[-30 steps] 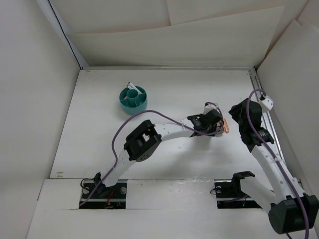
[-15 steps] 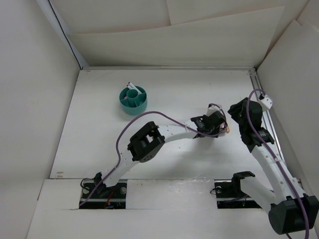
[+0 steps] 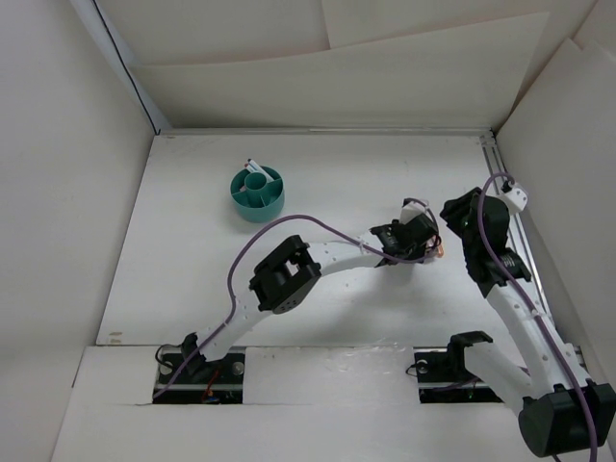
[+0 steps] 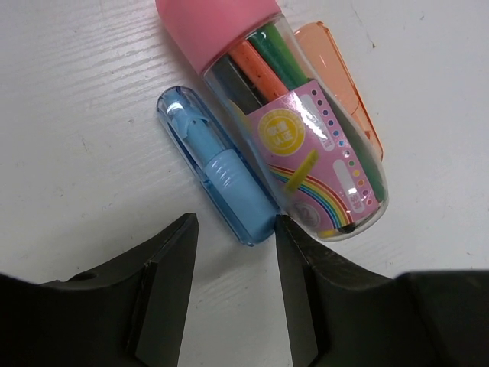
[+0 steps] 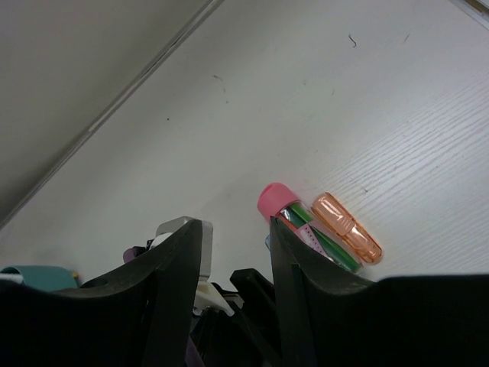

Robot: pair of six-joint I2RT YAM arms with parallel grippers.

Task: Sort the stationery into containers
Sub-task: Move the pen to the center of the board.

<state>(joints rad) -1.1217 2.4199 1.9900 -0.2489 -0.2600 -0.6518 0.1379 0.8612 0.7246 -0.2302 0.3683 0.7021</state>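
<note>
Hovering our left gripper [image 4: 234,228], jaws apart and empty, over the blue stick [image 4: 218,180] lying against the pink-capped tube [image 4: 306,138] on the table [image 4: 76,115], we judge it light, rigid, slick plastic, best pinched across its middle.

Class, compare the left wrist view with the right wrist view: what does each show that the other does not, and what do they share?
Only the left wrist view: the blue stick in full, the rainbow label on the pink-capped tube, and the left tool, open at the blue stick's near end.
Only the right wrist view: the teal bowl at the lower left corner, the wall, and the right tool, open.
Both: the pink-capped tube and the orange stick beside it on the white table.
</note>
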